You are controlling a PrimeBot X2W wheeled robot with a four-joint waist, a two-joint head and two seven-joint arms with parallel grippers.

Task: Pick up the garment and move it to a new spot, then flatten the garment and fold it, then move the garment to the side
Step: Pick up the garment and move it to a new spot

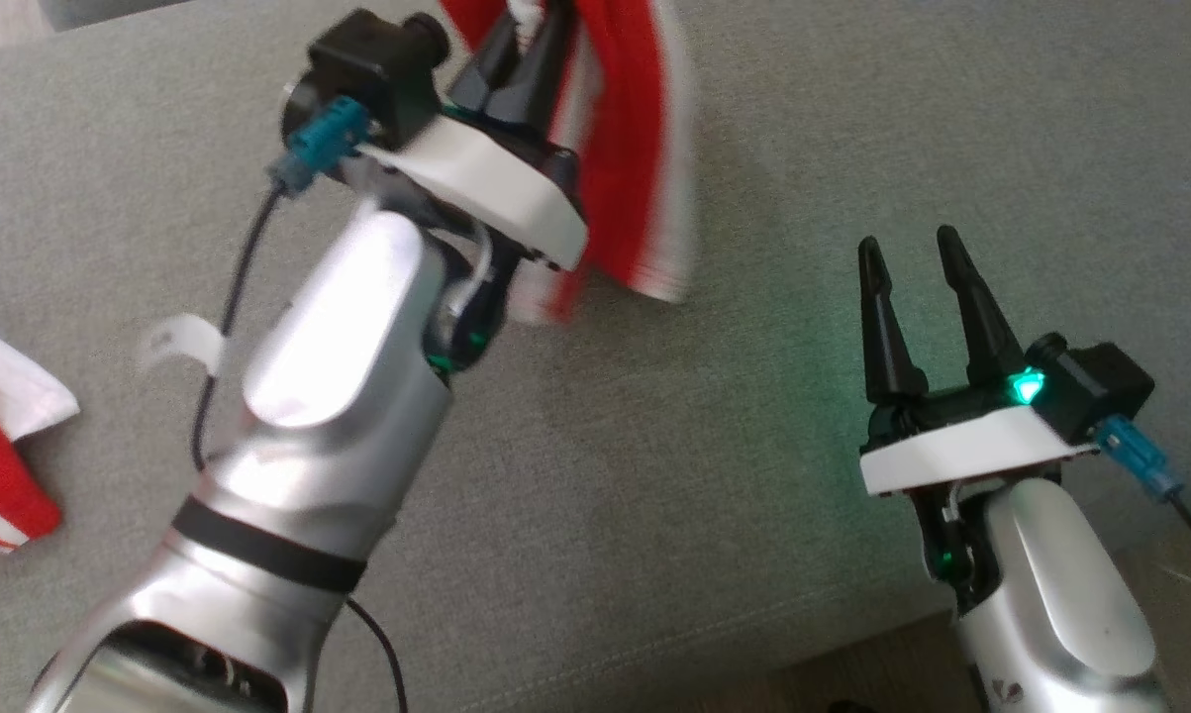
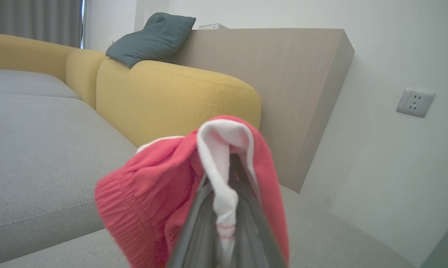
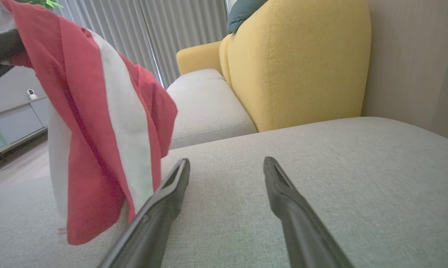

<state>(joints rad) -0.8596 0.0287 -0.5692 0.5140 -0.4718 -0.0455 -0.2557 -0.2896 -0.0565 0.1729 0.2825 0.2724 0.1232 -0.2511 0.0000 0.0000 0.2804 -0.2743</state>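
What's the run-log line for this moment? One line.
left gripper: shut on garment, lifted | right gripper: open, empty | phase: carry

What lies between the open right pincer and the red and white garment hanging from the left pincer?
Nothing but bare grey fabric sofa cushion, seen in the head view, separates the right pincer from the red and white cloth garment.

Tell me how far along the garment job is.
Done: the pick-up. The left end effector is shut on the red-and-white garment, which hangs from it over the grey sofa seat. In hand: the move to a new spot; the garment is not yet set down. Left: flattening, folding and moving it aside. The right end effector is open and empty, low over the seat.
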